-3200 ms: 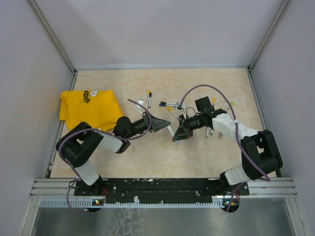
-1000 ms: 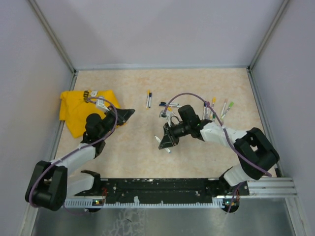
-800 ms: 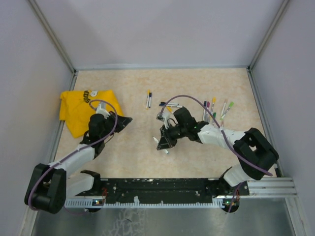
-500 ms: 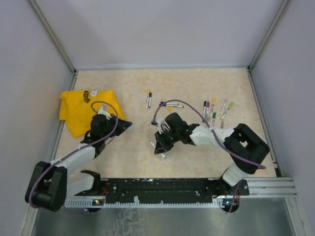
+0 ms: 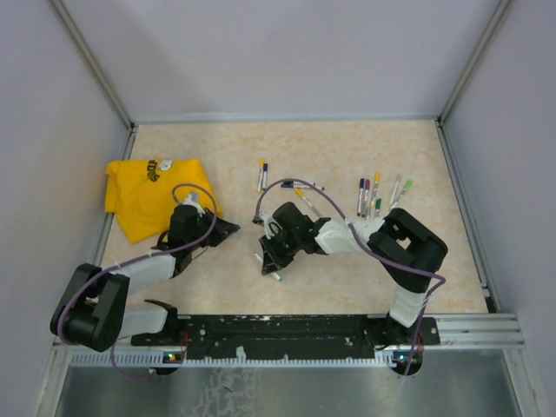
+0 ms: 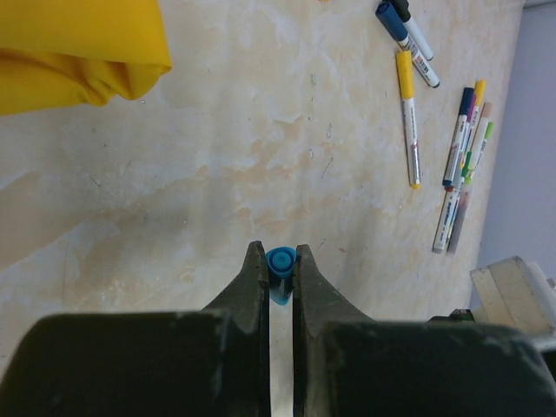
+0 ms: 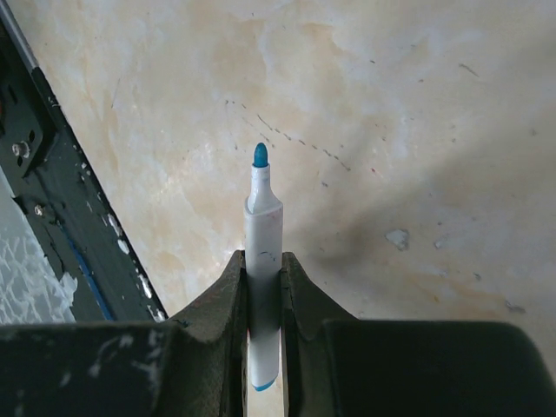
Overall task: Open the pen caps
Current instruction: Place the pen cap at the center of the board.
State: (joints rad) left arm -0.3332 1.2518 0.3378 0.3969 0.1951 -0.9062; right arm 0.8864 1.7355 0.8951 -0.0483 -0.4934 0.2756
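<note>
At the far left a yellow cloth (image 5: 148, 195) is lying crumpled on the table (image 5: 347, 148), apparently playing no part in the work. Just to its right the left gripper (image 6: 280, 259) is pinching a blue cap (image 6: 281, 261) between nearly closed jaws, with the cap's end poking out past the fingertips. It is hovering low over bare tabletop, which looks like a sensible spot for dropping the loose cap clear of the pens. Nearer the middle, the right gripper (image 7: 262, 262) is clamping the white barrel of the uncapped pen (image 7: 263, 226). Its jaws are narrowed to the barrel's width, and the bare blue tip (image 7: 260, 155) is pointing away from the near edge of the table. Cap and barrel are sitting in separate grippers, well apart, so I am judging this pen opened and both pieces ready for setting down. Toward the back, a pair of pens (image 5: 262, 174) and a small scatter (image 5: 300, 187) are lying flat. At the far right a row of pens (image 5: 378, 195) is lying side by side, its coloured ends suggesting caps not yet pulled.
</note>
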